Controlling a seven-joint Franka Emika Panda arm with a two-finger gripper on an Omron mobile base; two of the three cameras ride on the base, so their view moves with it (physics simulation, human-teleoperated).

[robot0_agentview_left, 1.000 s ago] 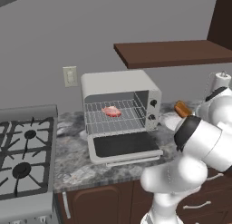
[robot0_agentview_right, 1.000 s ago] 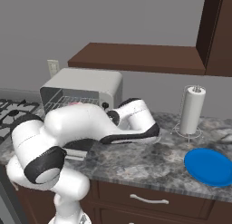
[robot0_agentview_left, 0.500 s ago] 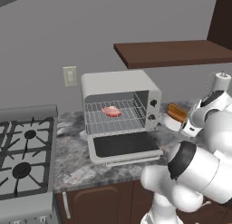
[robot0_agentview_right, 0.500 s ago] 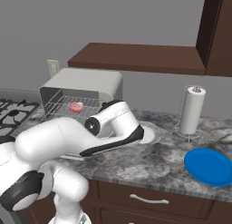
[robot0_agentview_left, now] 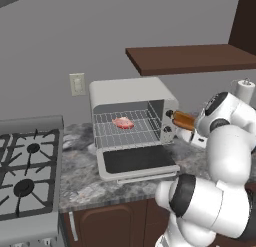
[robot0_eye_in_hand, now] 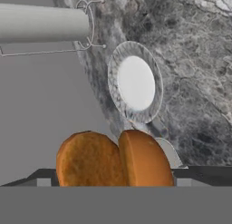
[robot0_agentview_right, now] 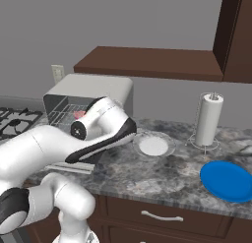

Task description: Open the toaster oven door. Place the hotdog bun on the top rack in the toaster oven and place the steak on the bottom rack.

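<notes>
We hold the hotdog bun (robot0_eye_in_hand: pixel 115 158) clamped in our end effector (robot0_eye_in_hand: pixel 113 180), just right of the toaster oven (robot0_agentview_left: pixel 131 108), its long axis pointing toward the open front, steak (robot0_agentview_left: pixel 123 123) already racked.

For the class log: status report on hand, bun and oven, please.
Hand closed on the hotdog bun, right of the toaster oven. Door down; steak on a rack. White dish ahead.

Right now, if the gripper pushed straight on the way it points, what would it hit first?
Probably the white dish on the counter, ahead of the gripper and the bun it holds; depth is hard to judge.
</notes>
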